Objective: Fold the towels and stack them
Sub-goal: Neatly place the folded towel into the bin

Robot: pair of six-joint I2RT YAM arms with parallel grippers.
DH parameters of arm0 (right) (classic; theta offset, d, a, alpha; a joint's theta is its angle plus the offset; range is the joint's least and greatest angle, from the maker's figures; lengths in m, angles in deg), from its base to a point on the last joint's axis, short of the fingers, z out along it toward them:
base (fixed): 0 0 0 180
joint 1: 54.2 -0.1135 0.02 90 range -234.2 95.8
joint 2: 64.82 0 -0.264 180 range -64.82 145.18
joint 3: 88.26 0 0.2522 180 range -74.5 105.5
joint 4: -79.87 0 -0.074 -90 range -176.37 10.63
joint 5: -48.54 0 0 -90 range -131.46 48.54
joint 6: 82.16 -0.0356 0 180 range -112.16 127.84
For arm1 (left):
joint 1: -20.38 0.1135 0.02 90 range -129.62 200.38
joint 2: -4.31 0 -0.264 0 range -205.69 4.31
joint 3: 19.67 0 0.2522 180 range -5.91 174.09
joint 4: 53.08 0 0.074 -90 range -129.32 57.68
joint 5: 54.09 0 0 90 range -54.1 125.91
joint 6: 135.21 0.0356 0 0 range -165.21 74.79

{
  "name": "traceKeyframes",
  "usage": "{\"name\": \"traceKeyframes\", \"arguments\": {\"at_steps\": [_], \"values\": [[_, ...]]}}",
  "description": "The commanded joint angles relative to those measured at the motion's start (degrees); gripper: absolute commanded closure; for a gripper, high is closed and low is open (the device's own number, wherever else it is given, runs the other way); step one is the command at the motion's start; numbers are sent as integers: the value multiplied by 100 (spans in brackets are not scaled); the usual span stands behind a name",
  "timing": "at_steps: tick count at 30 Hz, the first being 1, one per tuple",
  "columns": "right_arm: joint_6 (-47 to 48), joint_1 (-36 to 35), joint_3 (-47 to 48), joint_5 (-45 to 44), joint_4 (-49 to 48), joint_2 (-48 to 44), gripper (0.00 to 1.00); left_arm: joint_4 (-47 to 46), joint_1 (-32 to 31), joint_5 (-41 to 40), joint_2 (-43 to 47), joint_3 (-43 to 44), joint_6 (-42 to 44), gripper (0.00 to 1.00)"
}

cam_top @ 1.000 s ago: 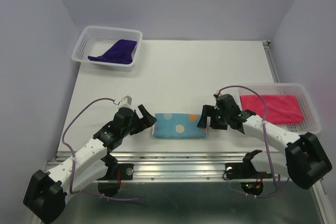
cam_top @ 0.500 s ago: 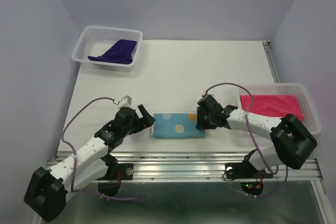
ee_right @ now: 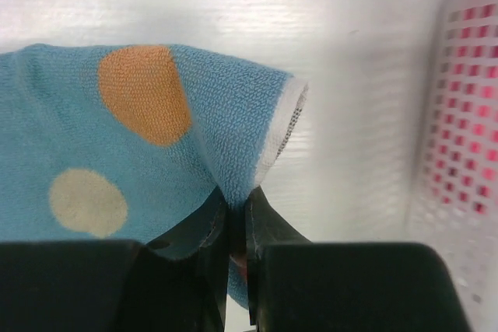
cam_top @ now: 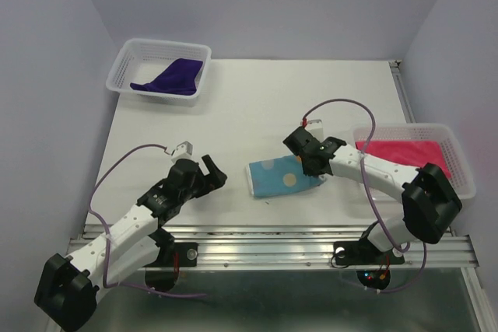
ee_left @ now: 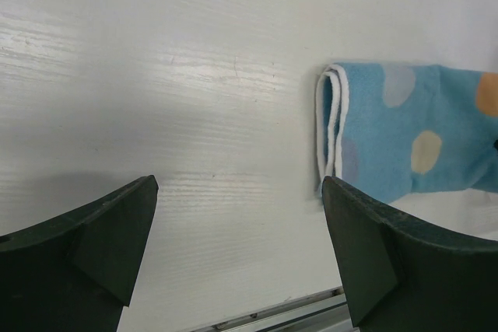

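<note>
A: Where's the dotted blue towel [cam_top: 282, 176]?
B: On the surface [cam_top: 257, 106], long axis left-right, slightly tilted. The right hand [ee_right: 236, 215] pinches its right end (perhaps lifted); the left hand [ee_left: 241, 246], spread, sits apart.

A flat white rectangular tabletop [cam_top: 272, 99] sits enclosed by plain pale lavender walls [cam_top: 272, 5] under soft, even light.
</note>
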Motion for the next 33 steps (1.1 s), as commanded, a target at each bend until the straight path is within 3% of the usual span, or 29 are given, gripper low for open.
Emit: {"name": "traceKeyframes", "arguments": {"at_steps": [1,7,15,24,33], "values": [[437,31,872,-1675,1313,-88,97,18,-13,-145,95,347,95,1],[957,452,1452,-2114,1717,-422,99,53,-13,-162,68,462,130,1],[1344,1076,2270,-1888,2404,-783,99,10,-13,-154,59,523,192,1],[2196,3061,2446,-1492,2606,-607,99,-227,-13,-83,-72,541,359,1],[2671,3923,2614,-1720,2255,-511,99,-527,-4,-48,-730,857,763,1]]}}
